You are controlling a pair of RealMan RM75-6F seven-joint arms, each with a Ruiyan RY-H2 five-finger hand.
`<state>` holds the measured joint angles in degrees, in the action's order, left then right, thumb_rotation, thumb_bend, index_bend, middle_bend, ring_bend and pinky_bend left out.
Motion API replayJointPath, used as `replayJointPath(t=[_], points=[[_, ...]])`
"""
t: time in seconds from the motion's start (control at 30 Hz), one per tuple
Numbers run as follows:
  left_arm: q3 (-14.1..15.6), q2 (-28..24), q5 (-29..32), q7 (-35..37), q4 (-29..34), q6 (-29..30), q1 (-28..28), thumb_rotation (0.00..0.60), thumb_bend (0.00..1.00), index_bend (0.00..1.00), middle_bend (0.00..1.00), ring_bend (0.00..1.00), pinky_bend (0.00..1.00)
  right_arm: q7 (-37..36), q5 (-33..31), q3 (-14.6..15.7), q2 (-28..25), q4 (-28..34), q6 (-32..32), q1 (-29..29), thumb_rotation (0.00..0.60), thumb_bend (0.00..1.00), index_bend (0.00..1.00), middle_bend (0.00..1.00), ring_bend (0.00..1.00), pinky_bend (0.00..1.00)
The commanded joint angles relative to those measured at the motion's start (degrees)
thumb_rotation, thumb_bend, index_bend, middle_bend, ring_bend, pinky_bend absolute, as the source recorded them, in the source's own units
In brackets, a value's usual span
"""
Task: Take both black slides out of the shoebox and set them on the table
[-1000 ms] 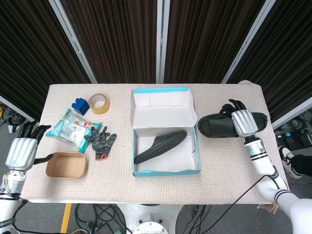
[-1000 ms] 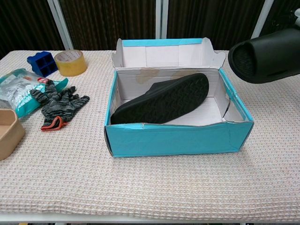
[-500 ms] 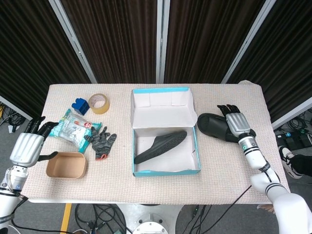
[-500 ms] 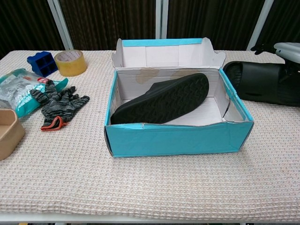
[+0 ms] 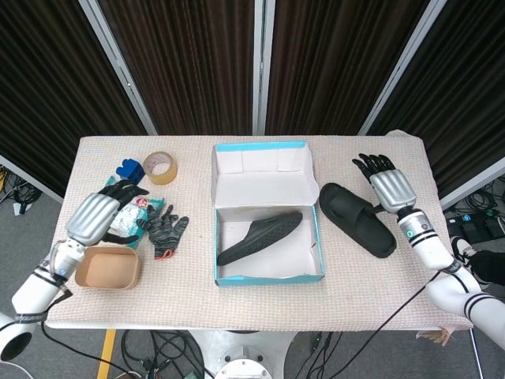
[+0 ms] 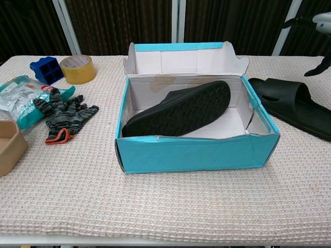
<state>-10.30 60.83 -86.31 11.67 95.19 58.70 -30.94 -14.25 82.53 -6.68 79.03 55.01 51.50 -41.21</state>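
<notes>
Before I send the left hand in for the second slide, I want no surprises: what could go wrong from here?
The remaining slide lies tilted, sole up, against the shoebox wall, so a grasp may slip or drag the light box along.

The left hand hovers over the snack bag and gloves; sweeping toward the box could knock them.

The placed slide lies close beside the box's right wall, below the open right hand; a shifted box could push it.

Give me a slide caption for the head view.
One black slide lies on the table; the other waits in the shoebox.
</notes>
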Motion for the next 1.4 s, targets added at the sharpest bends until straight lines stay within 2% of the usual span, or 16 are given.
replayJointPath(t=[0.03,0.17,0.37,0.7,0.97,1.1,1.2,1.4], points=[[-2.74,3.14,3.08,3.04,0.18,-6.36,-6.12,0.6,0.0,0.25,0.3,0.21,0.32,5.57,-3.18,-2.69,-4.92,6.05,2.72,1.21,0.6,0.0,0.0,0.0,0.0,0.0],[-4.38,6.79,7.1,4.08,-0.21,-11.83,-10.84,0.6,0.0,0.29,0.36,0.27,0.4,7.66,-4.98,-4.26,-6.32,8.39,5.0,2.17,0.6,0.0,0.0,0.0,0.0,0.0],[-5.24,12.18,13.07,1.6,-1.58,-17.58,-16.41,0.6,0.0,0.3,0.36,0.28,0.41,8.87,-6.31,-5.11,-7.37,10.01,6.38,3.16,0.6,0.0,0.0,0.0,0.0,0.0],[-3.19,18.22,22.42,-12.49,2.32,-16.44,-20.43,0.6,0.0,0.27,0.35,0.3,0.42,8.21,-6.07,-4.81,-6.75,8.64,6.63,3.66,0.6,0.0,0.0,0.0,0.0,0.0],[-1.05,24.46,36.97,-23.51,-0.37,-13.5,-24.11,0.6,0.0,0.18,0.3,0.3,0.42,6.75,-5.59,-4.53,-6.68,7.59,7.01,4.26,0.6,0.0,0.0,0.0,0.0,0.0],[0.11,26.04,42.67,-28.65,-0.07,-11.22,-25.59,0.6,0.0,0.13,0.24,0.24,0.39,5.72,-5.41,-4.47,-6.68,7.15,7.33,4.64,0.6,0.0,0.0,0.0,0.0,0.0],[0.01,27.14,45.64,-30.31,0.3,-10.19,-26.41,0.6,0.0,0.1,0.23,0.23,0.38,4.97,-4.99,-4.25,-6.59,6.79,7.6,4.9,0.6,0.0,0.0,0.0,0.0,0.0],[-0.64,28.47,49.52,-32.65,0.37,-9.57,-28.45,0.6,0.0,0.1,0.23,0.23,0.38,3.62,-4.64,-4.1,-6.58,6.11,8.28,5.55,0.6,0.0,0.0,0.0,0.0,0.0]])
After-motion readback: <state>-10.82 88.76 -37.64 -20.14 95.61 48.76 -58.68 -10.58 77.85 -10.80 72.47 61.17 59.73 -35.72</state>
